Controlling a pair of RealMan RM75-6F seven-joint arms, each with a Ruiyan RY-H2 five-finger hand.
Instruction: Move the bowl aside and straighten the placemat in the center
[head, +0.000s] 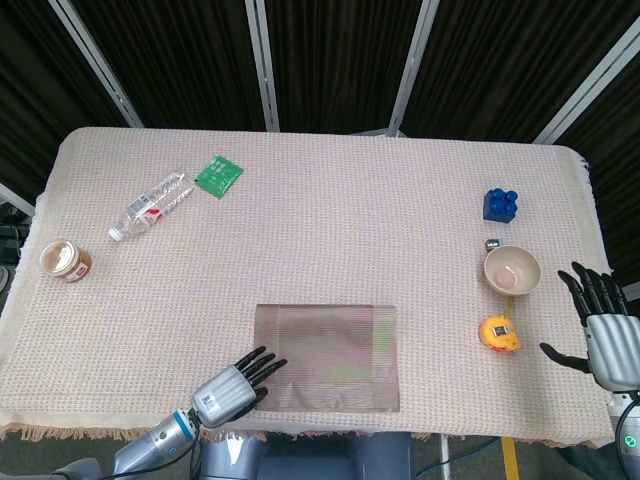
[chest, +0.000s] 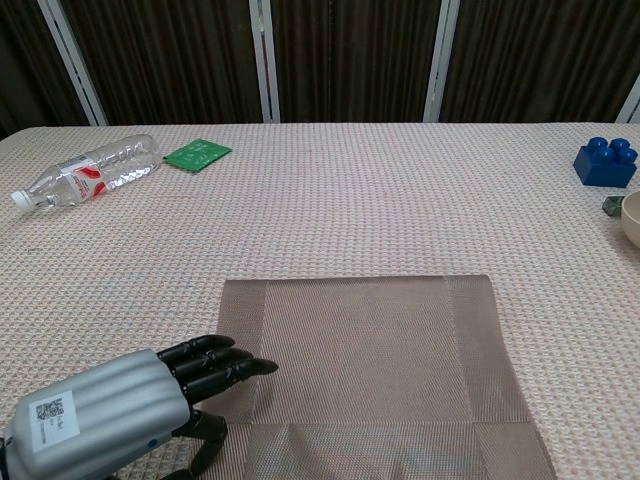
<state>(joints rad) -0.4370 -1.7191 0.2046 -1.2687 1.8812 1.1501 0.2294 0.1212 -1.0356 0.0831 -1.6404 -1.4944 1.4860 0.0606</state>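
The brown woven placemat (head: 327, 343) (chest: 360, 360) lies flat near the table's front edge, its sides square to the edge. My left hand (head: 232, 388) (chest: 130, 415) sits at its front-left corner, fingers stretched out flat with the tips over the mat's left border. The cream bowl (head: 512, 270) stands upright at the right side; only its rim (chest: 631, 220) shows in the chest view. My right hand (head: 602, 325) hovers open at the table's right edge, right of the bowl and apart from it.
A yellow tape measure (head: 498, 333) lies just in front of the bowl, a small dark clip (head: 492, 243) and a blue toy brick (head: 500, 204) behind it. A plastic bottle (head: 150, 205), a green packet (head: 218, 174) and a small lidded jar (head: 65, 261) are at the left.
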